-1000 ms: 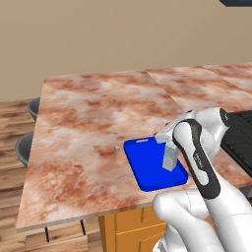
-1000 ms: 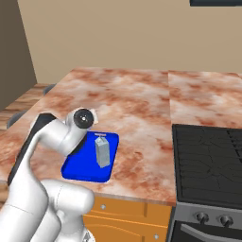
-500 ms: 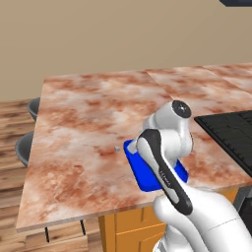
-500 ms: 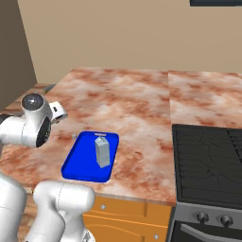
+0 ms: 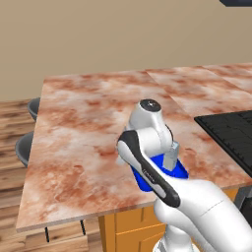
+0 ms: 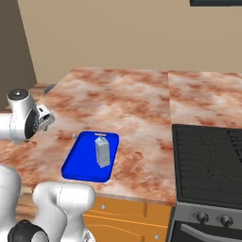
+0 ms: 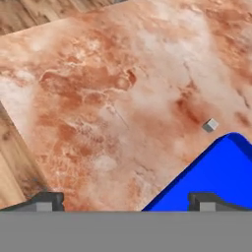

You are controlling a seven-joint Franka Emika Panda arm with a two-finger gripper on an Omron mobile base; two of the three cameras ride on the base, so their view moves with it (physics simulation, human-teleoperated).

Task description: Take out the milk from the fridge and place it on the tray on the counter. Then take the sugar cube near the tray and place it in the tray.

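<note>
The milk (image 6: 102, 151), a pale blue-grey carton, stands upright in the blue tray (image 6: 78, 165) near the counter's (image 6: 132, 99) front edge. In the left base view the milk (image 5: 171, 156) and tray (image 5: 181, 171) peek out from behind my arm. The sugar cube (image 6: 73, 136) lies on the counter just off the tray's far left corner. The hand view has the sugar cube (image 7: 210, 125) beside the tray (image 7: 211, 182) corner. My gripper (image 6: 47, 118) hovers left of the tray, above the counter. In the hand view the gripper (image 7: 125, 202) is open with nothing between its fingertips. The fridge is out of view.
A black stove top (image 6: 208, 160) is set into the counter right of the tray. Two dark stools (image 5: 27, 145) stand on the wood floor beyond the counter's left edge. The counter's left edge (image 7: 15, 123) runs well away from the hand.
My arm has swung away from the milk to the left, leaving the carton standing in the tray. The gripper stays open.
</note>
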